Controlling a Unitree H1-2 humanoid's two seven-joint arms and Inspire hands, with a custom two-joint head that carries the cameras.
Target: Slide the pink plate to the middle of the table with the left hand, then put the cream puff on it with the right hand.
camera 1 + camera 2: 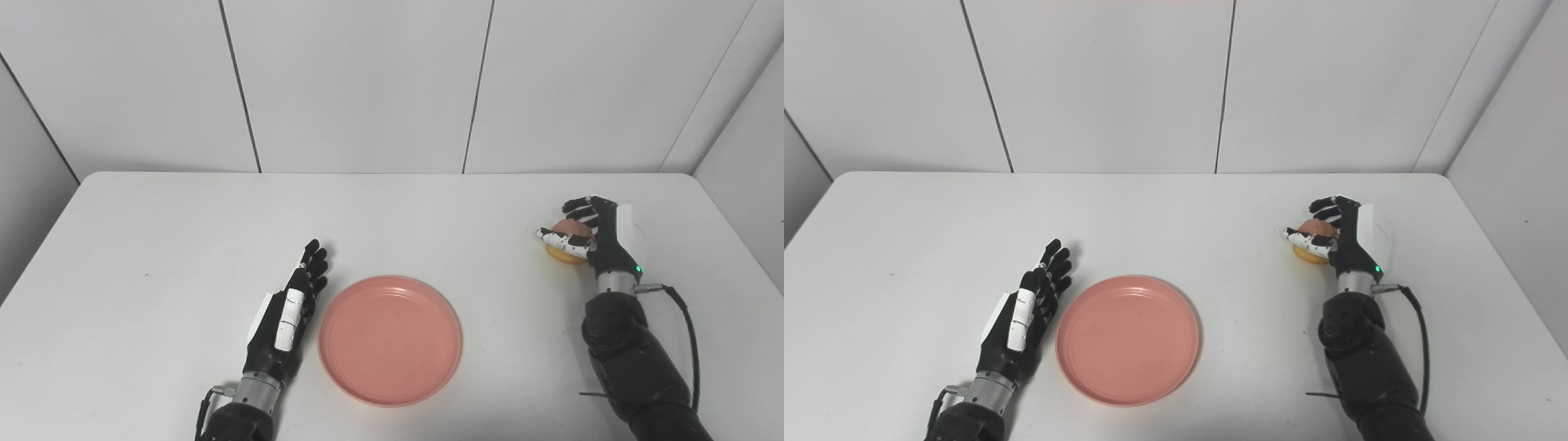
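Pink plate (389, 340) sits flat on the white bench (184, 233), roughly centred left-to-right, toward the near edge. Nothing on it.

Left robot hand (288, 312) lies just beside the plate's left rim, fingers (313, 260) straight and close together, pointing away from the robot, holding nothing. Can't tell if it's touching the rim or just off it.

Right robot hand (591, 236) is out on the right side of the bench, well apart from the plate. Its fingers and thumb are curled around the cream puff (566, 242): pinkish-brown top, yellow base showing below the thumb. Puff is held in the grip; can't tell whether it's lifted or resting on the bench surface.

Black cable (689, 331) loops off the right wrist
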